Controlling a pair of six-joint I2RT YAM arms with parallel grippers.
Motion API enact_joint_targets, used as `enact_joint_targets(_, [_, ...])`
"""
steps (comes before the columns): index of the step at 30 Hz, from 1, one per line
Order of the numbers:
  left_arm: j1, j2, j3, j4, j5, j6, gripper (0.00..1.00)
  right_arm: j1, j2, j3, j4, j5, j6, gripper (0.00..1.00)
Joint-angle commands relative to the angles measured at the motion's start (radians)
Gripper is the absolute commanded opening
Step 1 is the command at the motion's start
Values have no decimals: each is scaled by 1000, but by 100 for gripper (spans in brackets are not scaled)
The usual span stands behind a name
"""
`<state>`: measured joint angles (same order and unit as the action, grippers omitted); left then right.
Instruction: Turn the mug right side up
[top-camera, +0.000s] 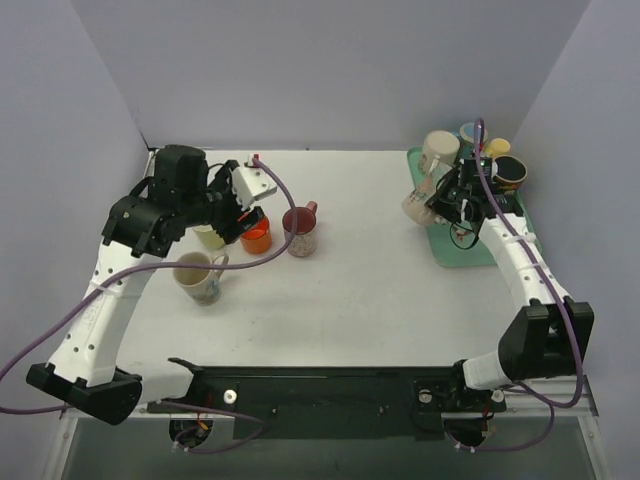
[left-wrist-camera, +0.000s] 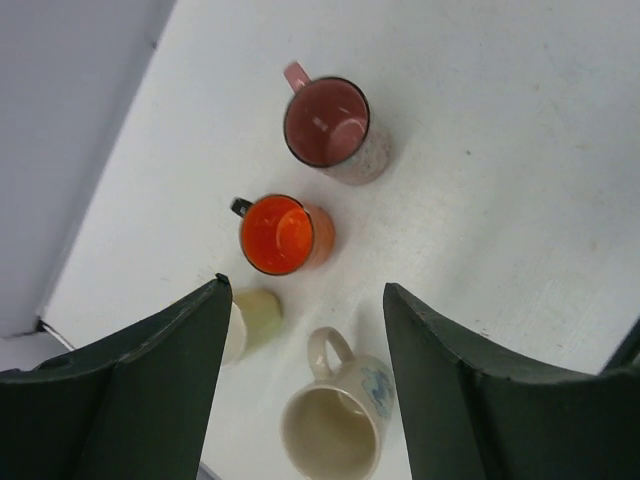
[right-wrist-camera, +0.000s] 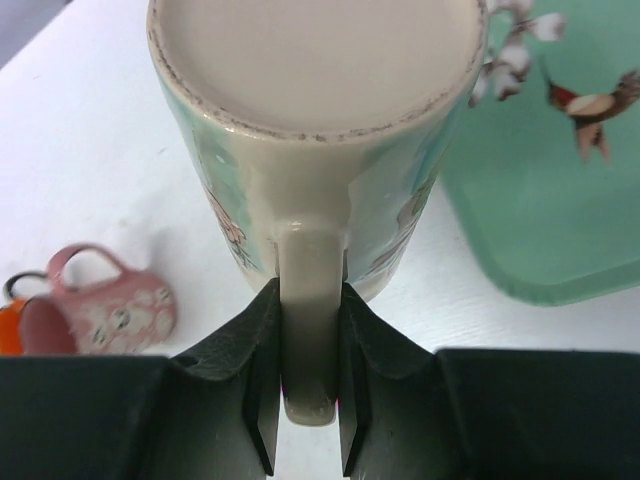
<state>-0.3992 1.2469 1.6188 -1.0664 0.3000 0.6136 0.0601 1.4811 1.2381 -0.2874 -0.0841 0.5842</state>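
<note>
Top view: the mug (top-camera: 418, 204) is at the left edge of the green tray (top-camera: 455, 255), on the right side of the counter (top-camera: 370, 290). The right pincer (top-camera: 438, 198) reaches it from the tray side. I judge it is gripped there so it can be swung over bare counter and away from the other tray mugs (top-camera: 485, 152). On the far left stand a pink mug (top-camera: 300, 231), an orange cup (top-camera: 256, 237), a pale green cup (top-camera: 208, 238) and a cream mug (top-camera: 200, 276), all mouth-up, so they look already set right.

Left wrist view: the left pincer (left-wrist-camera: 307, 290) hangs over those four with its fingers wide apart and nothing between them (waiting, by the look of it). The cream mug carries a small blue mark that is too blurred to read.

Right wrist view: the right pincer's fingers are clamped on the mug's handle, one on each side. The unglazed base faces the camera and the mouth points away, so the mug is not upright yet. I take it a handle grip lets the wrist roll the mug over without the body slipping. I cannot tell whether the mug is touching the counter. Its wall shows a teal pattern and the tray a printed hummingbird. There is no brand or legible writing anywhere.
</note>
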Motion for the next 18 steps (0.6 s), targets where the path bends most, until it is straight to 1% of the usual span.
enact_joint_targets(1, [-93, -29, 90, 95, -43, 203, 73, 59, -174, -14, 126, -140, 32, 0])
enact_joint_targets(2, [-119, -74, 43, 173, -65, 321, 74, 67, -189, -19, 134, -170, 51, 0])
enact_joint_targets(3, [-160, -107, -5, 221, -111, 383, 75, 81, -229, -43, 174, -186, 86, 0])
enact_joint_targets(4, [-190, -168, -107, 314, -127, 587, 75, 90, -249, -57, 189, -206, 98, 0])
enact_joint_targets(5, [-254, -212, -194, 371, -156, 680, 74, 115, -292, -72, 215, -213, 121, 0])
enact_joint_targets(6, [-283, -307, -396, 560, -171, 862, 74, 130, -318, -81, 224, -217, 129, 0])
enact_joint_targets(7, [-327, -346, -495, 668, -165, 935, 77, 162, -355, -94, 241, -221, 147, 0])
enact_joint_targets(8, [-343, -416, -695, 923, -147, 1057, 79, 176, -396, -101, 255, -227, 161, 0])
enact_joint_targets(9, [-361, -432, -837, 1047, -97, 1107, 82, 199, -413, -120, 278, -244, 184, 0])
enact_joint_targets(10, [-365, -443, -879, 1247, -78, 1141, 82, 213, -450, -130, 328, -252, 201, 0])
enact_joint_targets(11, [-371, -438, -940, 1326, -59, 1125, 82, 237, -465, -146, 343, -270, 225, 0])
enact_joint_targets(12, [-374, -416, -950, 1423, -64, 1111, 82, 250, -494, -152, 352, -275, 236, 0])
enact_joint_targets(13, [-380, -390, -962, 1444, -84, 1106, 82, 277, -505, -152, 353, -273, 250, 0])
enact_joint_targets(15, [-386, -360, -981, 1563, -94, 1091, 82, 331, -533, -147, 355, -253, 255, 0])
enact_joint_targets(17, [-394, -336, -990, 1614, -108, 1088, 82, 387, -551, -138, 352, -221, 247, 0])
enact_joint_targets(18, [-397, -328, -982, 1611, -119, 1078, 83, 421, -556, -120, 338, -215, 237, 0])
